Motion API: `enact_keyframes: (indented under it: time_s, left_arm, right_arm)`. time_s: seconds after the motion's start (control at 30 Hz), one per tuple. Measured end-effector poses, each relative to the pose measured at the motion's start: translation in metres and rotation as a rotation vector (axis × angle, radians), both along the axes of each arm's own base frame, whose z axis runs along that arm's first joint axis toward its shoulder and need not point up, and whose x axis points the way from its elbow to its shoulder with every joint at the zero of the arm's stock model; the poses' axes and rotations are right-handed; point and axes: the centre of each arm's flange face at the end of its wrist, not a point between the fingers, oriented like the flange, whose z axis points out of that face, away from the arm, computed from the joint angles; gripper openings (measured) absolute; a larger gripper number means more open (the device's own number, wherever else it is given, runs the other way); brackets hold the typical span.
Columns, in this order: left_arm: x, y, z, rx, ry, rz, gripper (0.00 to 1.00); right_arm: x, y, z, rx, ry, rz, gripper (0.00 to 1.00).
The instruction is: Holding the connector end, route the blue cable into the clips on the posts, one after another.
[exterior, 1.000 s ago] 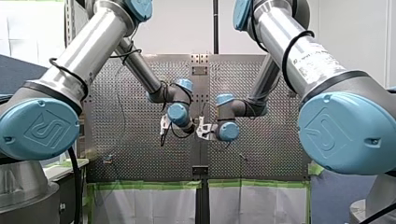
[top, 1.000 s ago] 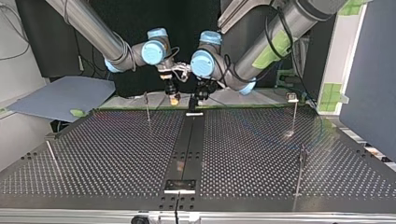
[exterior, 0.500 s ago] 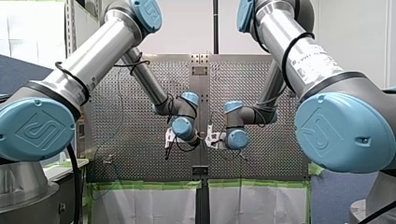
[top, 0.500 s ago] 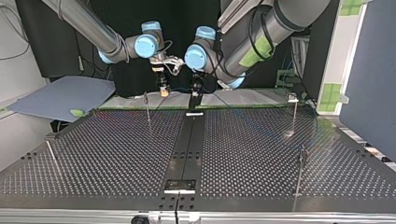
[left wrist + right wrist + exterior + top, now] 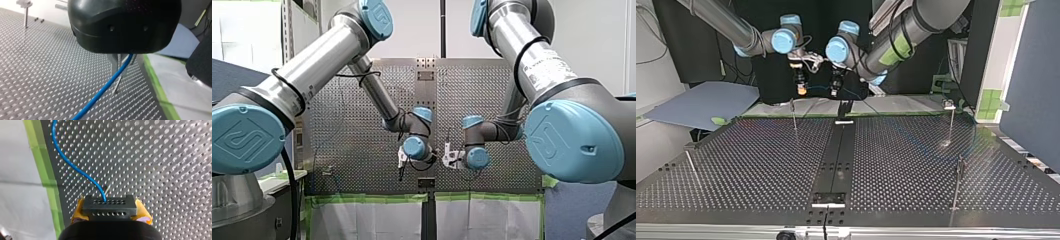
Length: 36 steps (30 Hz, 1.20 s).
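Up at the top centre of the top view, both arms hang over the far edge of the table [image 5: 761,165], end effectors near each other but apart. Our right arm comes in from the upper left, our left arm from the upper right.

Right wrist view: our right end effector [image 5: 111,211] has its yellow pads [image 5: 78,213] clamped on both sides of the connector [image 5: 110,206], a black block w/ rows of small holes. No gap shows btwn pad and block. The blue cable [image 5: 72,167] leaves the connector's face ahead of the pads, curves off over the perforated table and ends up alongside the green tape strip [image 5: 47,170].

Left wrist view: our left end effector [image 5: 124,67] has its metal fingers [image 5: 115,63] almost together, closed round the blue cable. The cable passes btwn them and runs on ahead over the table.

Top view, posts on the table: one [image 5: 794,114] upper left of centre, just below the right end effector in frame. One w/ a clip [image 5: 949,105] is upper right, one [image 5: 958,180] lower right, and a leaning one [image 5: 690,167] lower left. We can't tell if the cable sits in any clip. Grey sheet [image 5: 701,102] lies at upper left, off the table.

Front view: both end effectors are low centre, side by side.
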Motion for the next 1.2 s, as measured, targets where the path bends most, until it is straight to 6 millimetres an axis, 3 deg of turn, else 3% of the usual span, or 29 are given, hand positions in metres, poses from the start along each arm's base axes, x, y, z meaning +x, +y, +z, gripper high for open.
enact_keyframes:
  time_s: [0.23,0.43,0.87,1.03,1.2]
  left_arm:
    - [-0.017,-0.014,-0.039,-0.025,0.011,-0.035,0.00]
    - [-0.029,-0.022,-0.068,-0.057,0.015,-0.044,0.00]
    - [-0.038,-0.038,-0.070,-0.124,-0.036,-0.043,0.00]
    - [-0.042,-0.040,-0.071,-0.134,-0.031,-0.046,0.00]
    - [-0.048,-0.043,-0.085,-0.110,-0.008,-0.044,0.00]
  right_arm:
    - [-0.018,0.001,-0.008,0.002,0.013,-0.026,0.00]
    - [-0.046,0.000,-0.019,0.017,0.037,-0.058,0.00]
    - [-0.088,-0.020,-0.026,0.007,0.023,-0.069,0.00]
    - [-0.091,-0.023,-0.026,0.009,0.021,-0.067,0.00]
    - [-0.091,-0.023,-0.027,0.010,0.019,-0.055,0.00]
